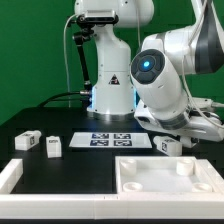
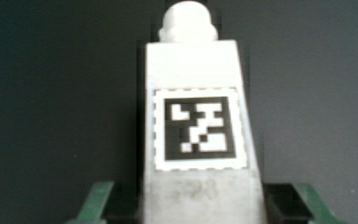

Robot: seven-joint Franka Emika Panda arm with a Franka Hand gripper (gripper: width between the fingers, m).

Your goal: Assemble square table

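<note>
Square table's small white blocky plastic leg (image 2: 194, 110) was pinched by its flat sides in the tool (image 2: 194, 205), just behind the white rimmed plastic slab (image 1: 125, 185). Looked light, stiff, kinda slick, so gripping those flats seemed right.

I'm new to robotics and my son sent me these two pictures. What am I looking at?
The big white machine is a robot arm, photographed by a camera standing off it. On the black table lie one small white leg, a second leg, a flat marker board, and the square table top, a recessed white slab. The other picture comes from a camera on the arm's wrist: it shows another leg, bearing a black-and-white tag, between the claw's two fingers. Whether the claw grips it yet, I cannot tell.
</note>
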